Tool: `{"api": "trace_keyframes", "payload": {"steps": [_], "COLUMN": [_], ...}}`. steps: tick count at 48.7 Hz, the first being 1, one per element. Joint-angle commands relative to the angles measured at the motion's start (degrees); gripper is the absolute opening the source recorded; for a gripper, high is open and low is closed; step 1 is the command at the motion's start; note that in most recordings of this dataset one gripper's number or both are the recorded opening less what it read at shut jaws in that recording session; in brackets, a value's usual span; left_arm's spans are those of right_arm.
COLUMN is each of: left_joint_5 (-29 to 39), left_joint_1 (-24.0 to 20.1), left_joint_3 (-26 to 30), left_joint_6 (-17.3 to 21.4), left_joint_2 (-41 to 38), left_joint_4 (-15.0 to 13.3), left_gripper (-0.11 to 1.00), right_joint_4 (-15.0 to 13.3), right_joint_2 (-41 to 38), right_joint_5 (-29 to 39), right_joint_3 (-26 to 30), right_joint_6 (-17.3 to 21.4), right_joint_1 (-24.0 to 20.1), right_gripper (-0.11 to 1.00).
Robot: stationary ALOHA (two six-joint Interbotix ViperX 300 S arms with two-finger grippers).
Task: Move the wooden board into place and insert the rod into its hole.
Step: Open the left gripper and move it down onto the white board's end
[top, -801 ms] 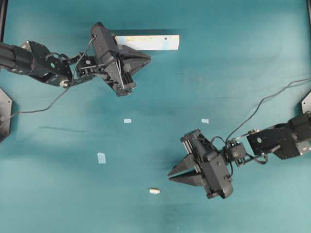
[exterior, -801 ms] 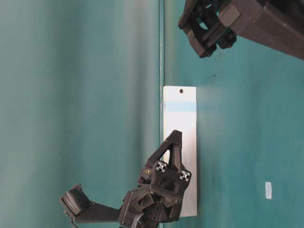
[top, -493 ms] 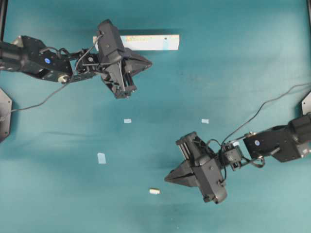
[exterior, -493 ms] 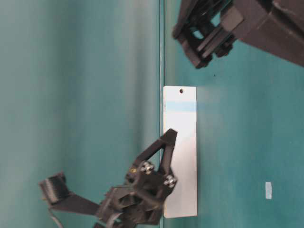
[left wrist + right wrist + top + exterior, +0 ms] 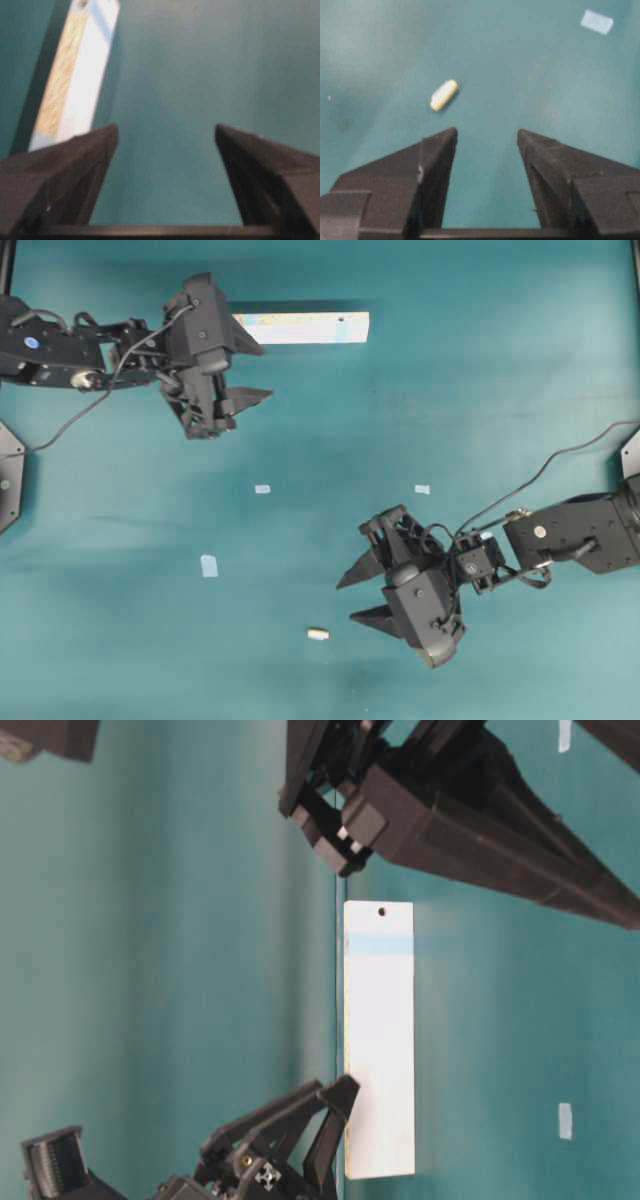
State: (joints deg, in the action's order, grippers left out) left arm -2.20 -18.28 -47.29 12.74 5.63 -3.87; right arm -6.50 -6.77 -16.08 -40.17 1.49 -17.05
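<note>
surface: teal table (image 5: 520, 360) | marks: small pale-blue tape squares (image 5: 209, 565) | light: soft, even

left arm (image 5: 60, 340): matte black links, blue round sticker, silver joint hardware, thin black cable trailing off
left gripper (image 5: 255, 368): black, two tapered triangular fingers
right arm (image 5: 575, 535): black boxy links, small whitish dot, black cable looping away
right gripper (image 5: 350, 598): black, wedge fingers, blocky housing, silver screws
</note>
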Motion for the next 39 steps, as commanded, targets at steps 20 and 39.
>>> {"api": "trace_keyframes", "payload": {"steps": [20,39], "left_joint_5": [0.2,-1.3], "left_joint_1": [-6.8,-9.5], "left_joint_3": [1.0,4.1], "left_joint_6": [8.8,13.0], "left_joint_2": [0.4,-6.8], "left_joint_4": [0.2,0.2], "left_gripper": [0.91,0.91], "right_joint_4": [-0.1,-0.1], "right_joint_2": [1.3,0.6], "right_joint_5": [3.5,3.5], "right_joint_3": [2.0,2.5], "right_joint_6": [0.0,0.0], "right_joint_1": [-0.2,-0.2], "right_gripper": [0.62,0.62]}}
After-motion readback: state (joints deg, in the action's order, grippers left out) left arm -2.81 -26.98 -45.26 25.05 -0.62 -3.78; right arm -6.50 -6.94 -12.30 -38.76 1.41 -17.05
